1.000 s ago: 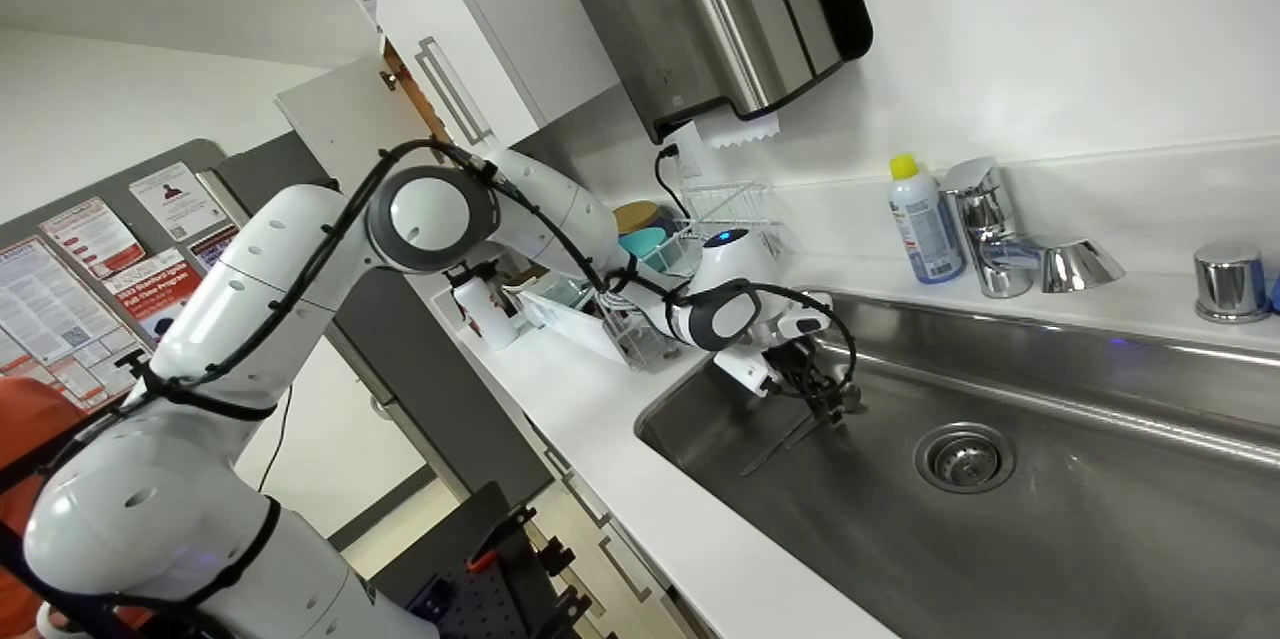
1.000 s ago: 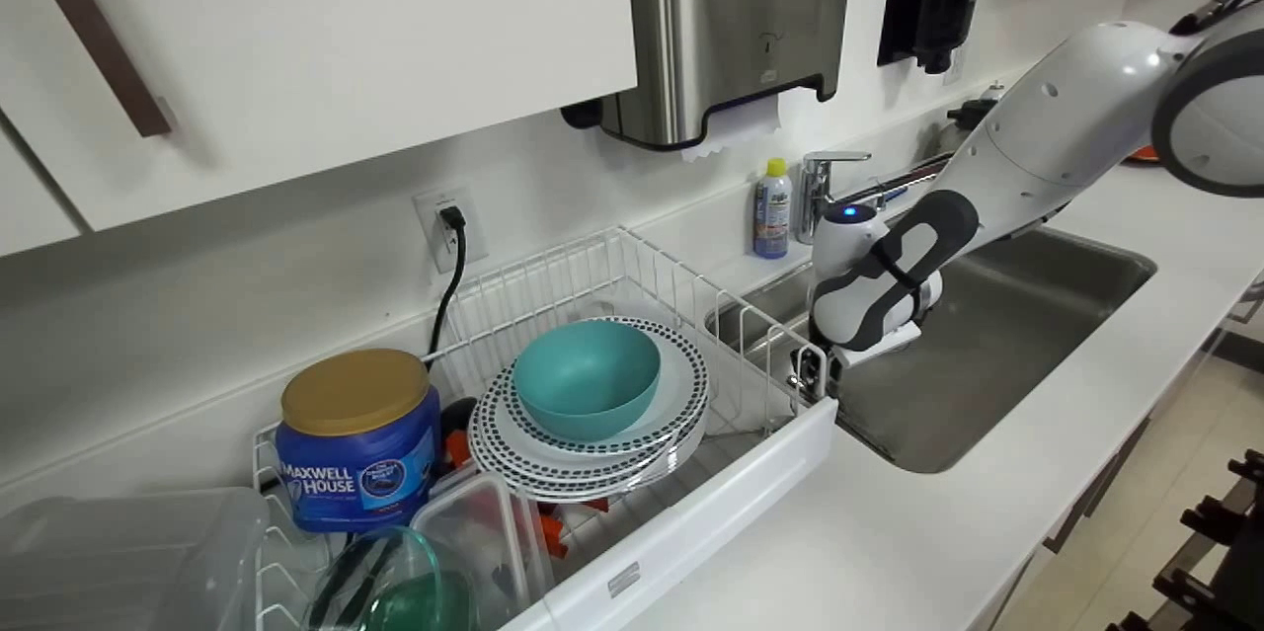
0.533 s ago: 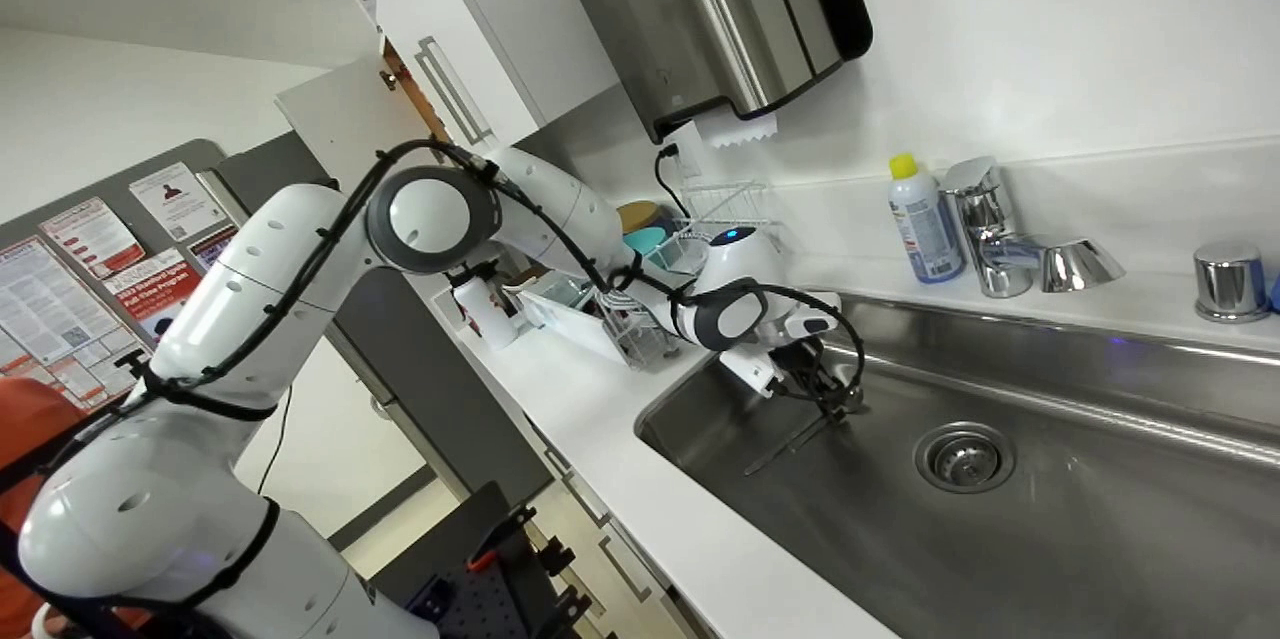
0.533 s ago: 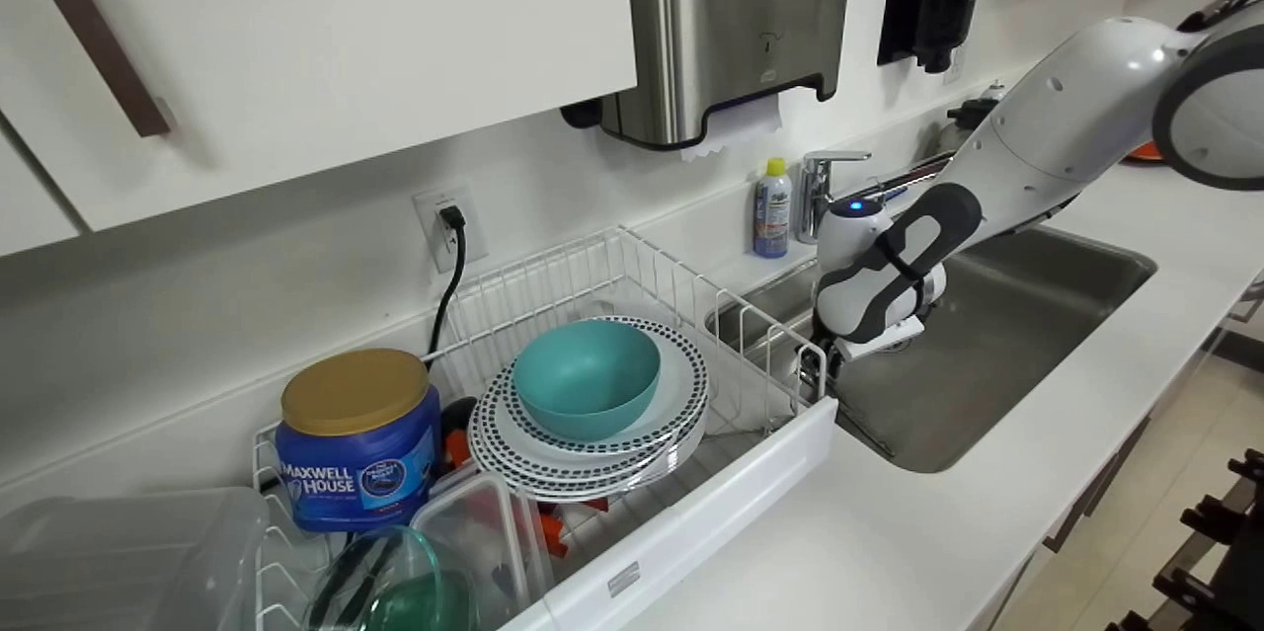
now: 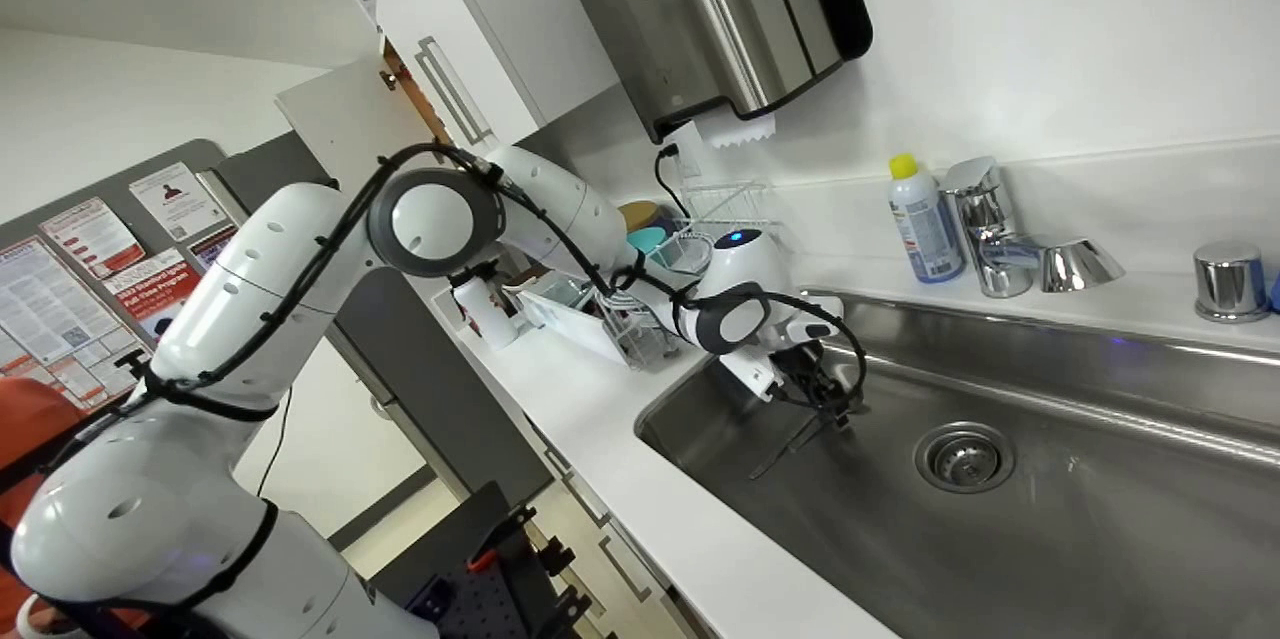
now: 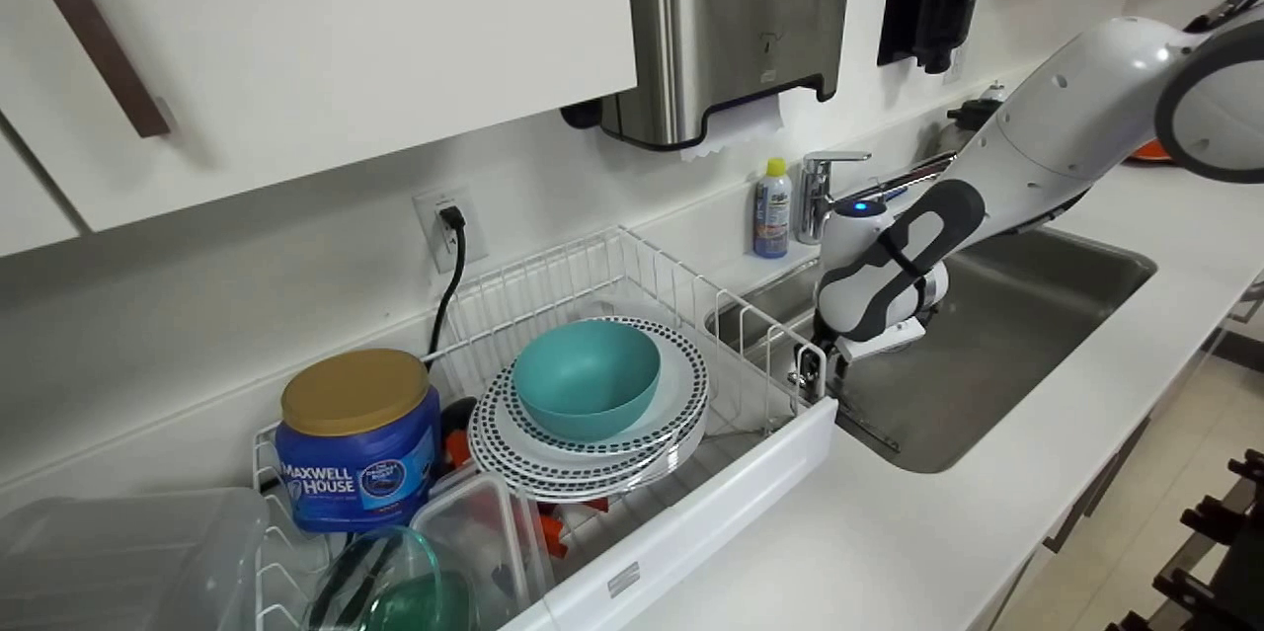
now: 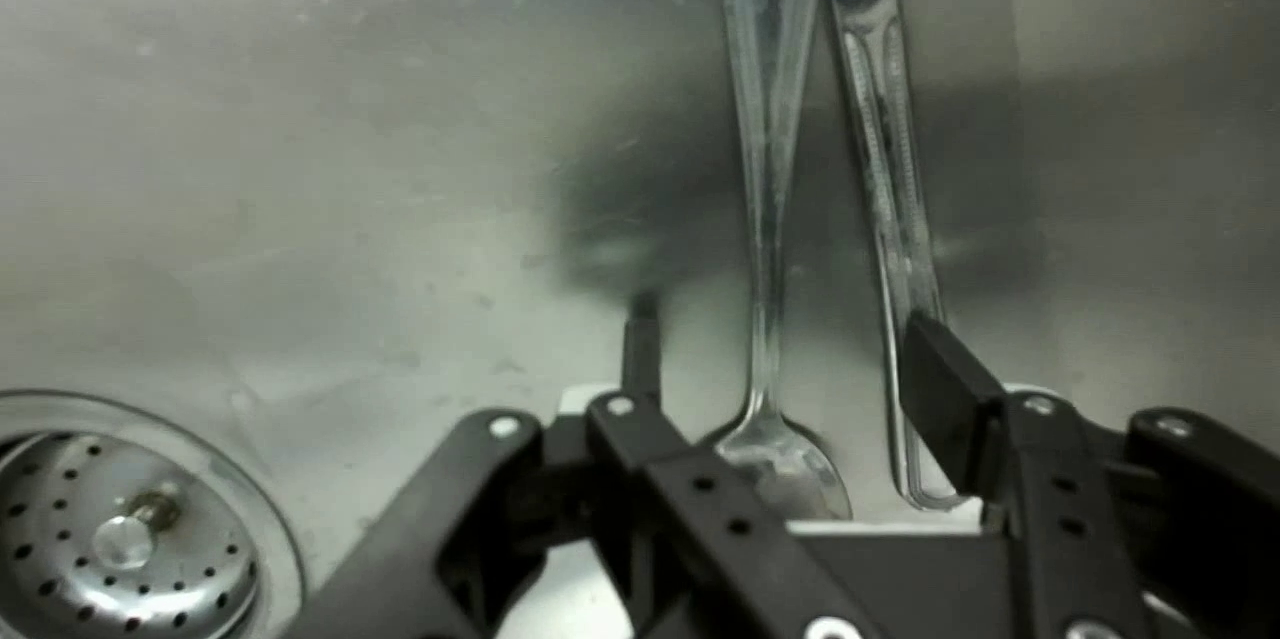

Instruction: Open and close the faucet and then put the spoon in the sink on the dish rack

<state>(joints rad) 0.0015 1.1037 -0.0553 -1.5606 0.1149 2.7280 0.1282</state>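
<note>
Quantities in the wrist view: one spoon, one other utensil and one drain. The spoon and the other utensil lay in the single sink. One faucet stood behind the sink, just beside one bottle. One dish rack stood on the counter next to the sink, bearing one teal bowl on stacked plates; the plate count could not be determined.

The gripper was low in the sink, released. Its fingers were well parted, with the spoon between them and bare steel visible on both sides of the spoon's handle. One finger overlapped the other utensil in the wrist view; contact could not be determined.

The spoon's long axis ran nearly vertical in the wrist view, handle end uppermost, bowl end toward the gripper and partly hidden.
</note>
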